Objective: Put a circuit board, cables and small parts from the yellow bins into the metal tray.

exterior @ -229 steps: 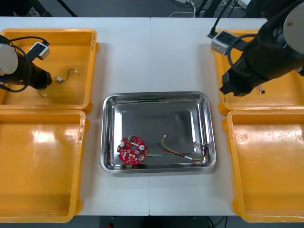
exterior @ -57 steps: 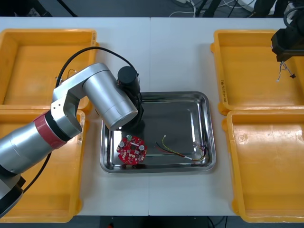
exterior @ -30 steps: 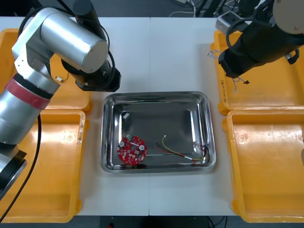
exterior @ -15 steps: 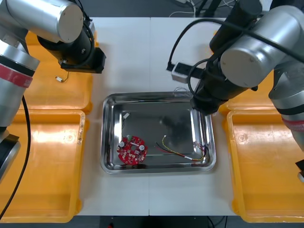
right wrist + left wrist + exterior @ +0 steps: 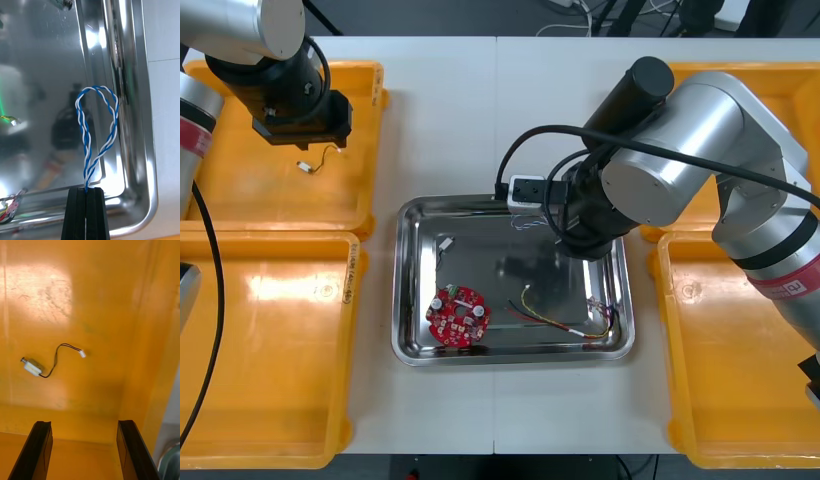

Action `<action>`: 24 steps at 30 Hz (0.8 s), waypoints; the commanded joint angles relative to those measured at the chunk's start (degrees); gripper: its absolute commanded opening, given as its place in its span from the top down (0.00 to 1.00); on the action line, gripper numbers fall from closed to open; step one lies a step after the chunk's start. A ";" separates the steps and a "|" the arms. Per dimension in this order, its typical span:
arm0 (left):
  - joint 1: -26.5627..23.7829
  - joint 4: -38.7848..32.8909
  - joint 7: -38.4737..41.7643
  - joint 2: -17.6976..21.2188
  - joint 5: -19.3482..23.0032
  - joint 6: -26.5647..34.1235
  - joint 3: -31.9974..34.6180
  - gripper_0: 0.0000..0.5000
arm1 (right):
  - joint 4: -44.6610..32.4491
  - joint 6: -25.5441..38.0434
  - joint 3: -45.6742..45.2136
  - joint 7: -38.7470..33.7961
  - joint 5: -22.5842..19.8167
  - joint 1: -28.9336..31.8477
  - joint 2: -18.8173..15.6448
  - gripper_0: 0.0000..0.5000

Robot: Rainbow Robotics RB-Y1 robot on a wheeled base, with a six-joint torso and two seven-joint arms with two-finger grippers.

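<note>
Twisted blue and white cable (image 5: 98, 123) pinched in right gripper (image 5: 86, 192) — arm bent over metal tray (image 5: 510, 356); left gripper (image 5: 84, 425) spread wide above far-left yellow bin (image 5: 240, 190).

The silver right arm (image 5: 680, 150) is bending in over the middle of the light desk (image 5: 480, 120), with its wrist pointing down. Its black right pincer (image 5: 86, 190) is pressing both fingers together on a thin twisted blue and white cable (image 5: 85, 139). The silver left arm (image 5: 240, 20) is hanging over the far left corner, and the fingers of its left pincer (image 5: 84, 423) are standing wide apart.
</note>
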 commanded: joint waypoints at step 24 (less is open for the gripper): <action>-10.63 27.81 1.90 1.17 -4.98 -15.54 10.83 0.00 | 8.62 -12.05 7.63 5.44 5.55 0.08 0.93 1.00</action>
